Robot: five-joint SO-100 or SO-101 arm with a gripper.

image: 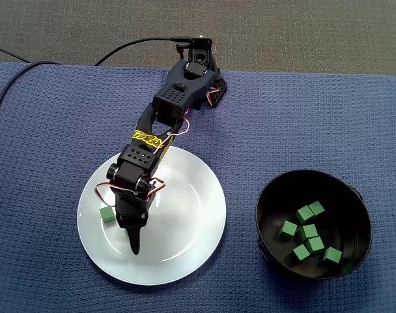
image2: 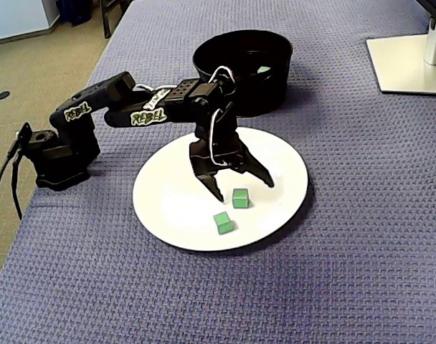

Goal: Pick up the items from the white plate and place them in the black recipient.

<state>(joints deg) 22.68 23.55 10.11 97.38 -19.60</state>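
- A fixed view, from above: black arm [image: 165,117] reaches from the top of the frame down over the white plate [image: 191,215].
- Gripper [image: 133,240] hangs over the plate's left half, tip pointing to the bottom edge. The fingers overlap from this angle, so I cannot tell here whether they are spread.
- One green cube [image: 107,213] lies on the plate just left of the gripper, apart from it.
- Black bowl [image: 351,195] sits to the right of the plate, clear of it, on the blue cloth [image: 42,163]. Several green cubes [image: 309,231] lie loose on the bowl's floor.
- A fixed view, from the side: arm [image2: 143,115] comes in from the left, wrist bent down over the plate [image2: 168,201].
- Gripper [image2: 244,190] shows its fingers [image2: 212,179] clearly apart, tips low over the plate.
- A green cube [image2: 240,198] sits on the plate between the two fingertips. I cannot tell whether it touches either one.
- A second green cube [image2: 222,223] lies nearer the camera, on the plate and outside the fingers.
- Black bowl [image2: 232,50] stands behind the plate, with a bit of green [image2: 263,69] showing inside.
- White stand base [image2: 411,64] rests at upper right on the cloth [image2: 347,287].
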